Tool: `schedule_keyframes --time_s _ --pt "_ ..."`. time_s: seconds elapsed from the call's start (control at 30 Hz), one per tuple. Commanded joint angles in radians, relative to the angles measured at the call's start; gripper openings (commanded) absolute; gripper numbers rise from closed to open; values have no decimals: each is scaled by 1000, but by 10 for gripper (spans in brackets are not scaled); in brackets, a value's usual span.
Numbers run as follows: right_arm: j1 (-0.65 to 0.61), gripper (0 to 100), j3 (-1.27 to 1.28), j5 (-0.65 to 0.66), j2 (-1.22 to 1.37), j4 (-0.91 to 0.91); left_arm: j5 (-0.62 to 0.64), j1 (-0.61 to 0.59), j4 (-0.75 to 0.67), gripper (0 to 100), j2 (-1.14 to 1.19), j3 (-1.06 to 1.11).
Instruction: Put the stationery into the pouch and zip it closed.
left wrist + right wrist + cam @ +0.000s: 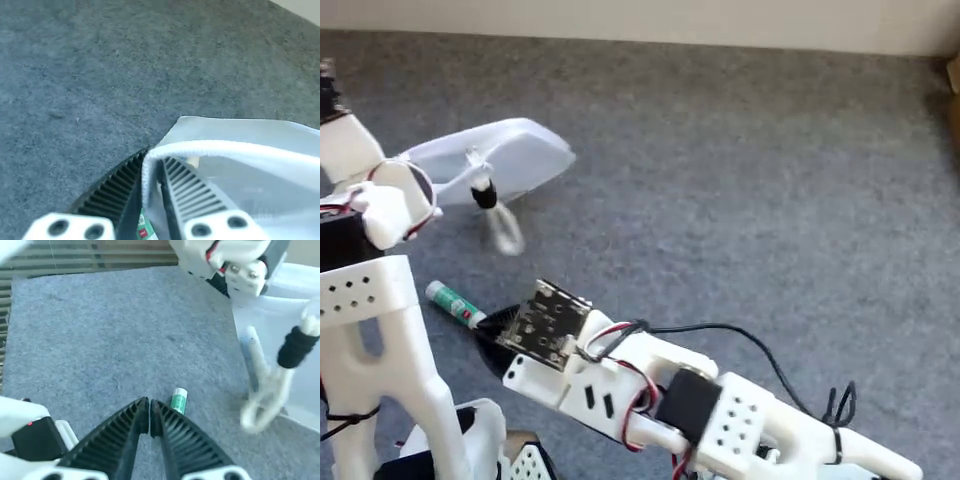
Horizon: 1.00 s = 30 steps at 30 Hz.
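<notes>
Your left gripper (154, 157) is clamped on the rim of the one pouch (250, 165). Your right gripper (149, 406) is closed on nothing, its tips just short of the single glue stick (178, 400) lying on the grey mat (100, 340). The right wrist view adds a bluish pen shape (250, 352) behind the pouch wall.

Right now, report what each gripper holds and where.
Left gripper pinches the pouch by its edge. Right gripper holds nothing, shut near the glue stick.

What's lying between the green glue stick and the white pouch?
In the high view, a zip pull cord hangs between the glue stick and the pouch; the rest is bare grey mat.
</notes>
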Motion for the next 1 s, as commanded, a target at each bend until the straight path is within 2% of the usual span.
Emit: schedule_keyframes --time_s 0.0,0.07,0.17,0.37,0.67,0.97 --pt "-4 5 -10 5 111 -67 32 -48 -14 6 -18 -76" --pt "8 5 -10 0 188 -70 37 -68 -14 6 -18 -76" --pt "44 20 -45 -89 282 -93 37 -84 -15 6 -18 -76" --pt "70 166 -162 -180 461 -35 38 -120 -17 6 -18 -76" --pt "62 170 -325 -178 748 -33 38 -150 -15 6 -18 -67" --pt "10 170 -410 -178 866 -33 38 -145 -15 6 -18 -65"
